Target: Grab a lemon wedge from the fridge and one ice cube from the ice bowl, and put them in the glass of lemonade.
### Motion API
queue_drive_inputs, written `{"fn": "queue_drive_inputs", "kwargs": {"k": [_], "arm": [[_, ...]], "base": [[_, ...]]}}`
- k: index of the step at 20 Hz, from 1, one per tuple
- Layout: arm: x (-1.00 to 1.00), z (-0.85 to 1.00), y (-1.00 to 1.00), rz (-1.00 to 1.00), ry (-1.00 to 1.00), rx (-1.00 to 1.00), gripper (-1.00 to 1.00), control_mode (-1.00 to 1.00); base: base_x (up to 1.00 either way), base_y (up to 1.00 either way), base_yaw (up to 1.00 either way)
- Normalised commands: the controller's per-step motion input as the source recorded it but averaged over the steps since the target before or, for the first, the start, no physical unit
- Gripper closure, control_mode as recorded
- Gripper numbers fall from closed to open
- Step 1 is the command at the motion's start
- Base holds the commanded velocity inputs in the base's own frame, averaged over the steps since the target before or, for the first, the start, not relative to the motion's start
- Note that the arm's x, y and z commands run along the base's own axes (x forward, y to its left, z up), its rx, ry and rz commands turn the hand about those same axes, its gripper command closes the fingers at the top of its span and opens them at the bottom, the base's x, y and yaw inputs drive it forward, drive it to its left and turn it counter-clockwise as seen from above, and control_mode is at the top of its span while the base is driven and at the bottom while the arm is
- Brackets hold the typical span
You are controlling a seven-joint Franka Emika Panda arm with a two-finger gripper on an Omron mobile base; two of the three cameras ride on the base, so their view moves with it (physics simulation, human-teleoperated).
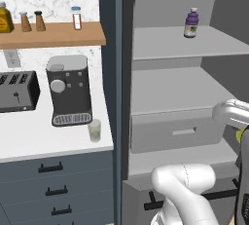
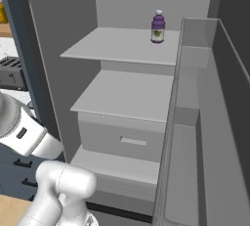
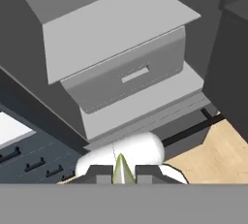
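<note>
Flat, even, shadowless rendered light

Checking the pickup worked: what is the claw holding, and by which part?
The lemon wedge, pinched between the fingertips of the claw; its pointed end sticks out above them.

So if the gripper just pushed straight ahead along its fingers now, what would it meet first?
Judging by the hand view, the gripper, shut on the lemon wedge, points down at the fridge. Its pale drawer sits mid-picture, so probably that or the ledge below it; depth is unclear.
</note>
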Motion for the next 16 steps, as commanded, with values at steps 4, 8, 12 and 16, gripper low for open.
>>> {"fn": "queue_drive_inputs", "kwargs": {"k": [4,8,12,16], "arm": [[-0.08,-0.14,0.00,0.00,0.10,0.01,1.00,-1.00],[-0.09,-0.05,0.00,0.00,0.03,0.01,1.00,1.00],[0.00,0.00,0.00,0.00,0.00,0.00,1.00,1.00],[0.00,0.00,0.00,0.00,0.00,0.00,1.00,1.00]], "base": [[0.00,0.00,0.00],[-0.30,0.00,-0.01],[-0.87,0.43,-0.04],[-0.26,0.91,-0.04]]}}
